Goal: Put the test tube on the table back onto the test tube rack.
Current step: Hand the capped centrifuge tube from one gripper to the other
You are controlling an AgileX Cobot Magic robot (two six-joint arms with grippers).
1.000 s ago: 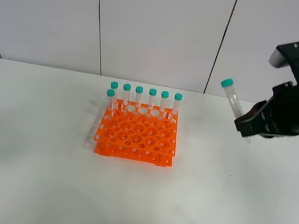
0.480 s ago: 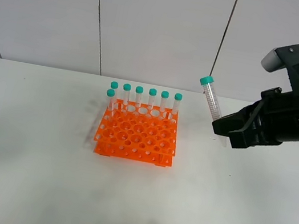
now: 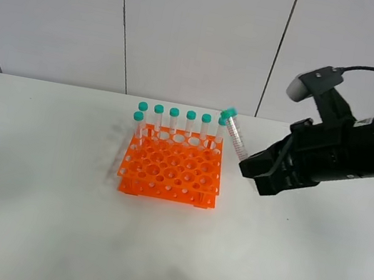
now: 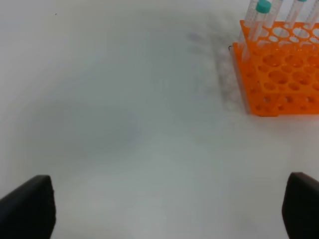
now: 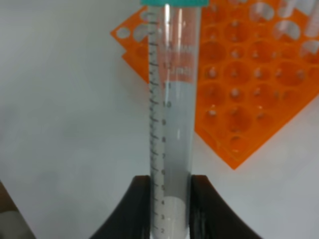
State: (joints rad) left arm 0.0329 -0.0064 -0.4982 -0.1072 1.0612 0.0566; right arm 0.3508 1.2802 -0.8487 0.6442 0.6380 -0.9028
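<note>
Many numbered marks on test tube (image 5: pixel 171 99)

The right tool (image 3: pixel 249 167), clamped on the slender clear plastic test tube with teal-green screw cap (image 3: pixel 236 138), has travelled leftward from the right edge of the exterior view toward the bright orange plastic test tube rack (image 3: pixel 171 170). The tube has descended with it. Its cap, formerly well apart from the rack, now sits just beside the rightmost rear-row tube (image 3: pixel 219 136).
</note>
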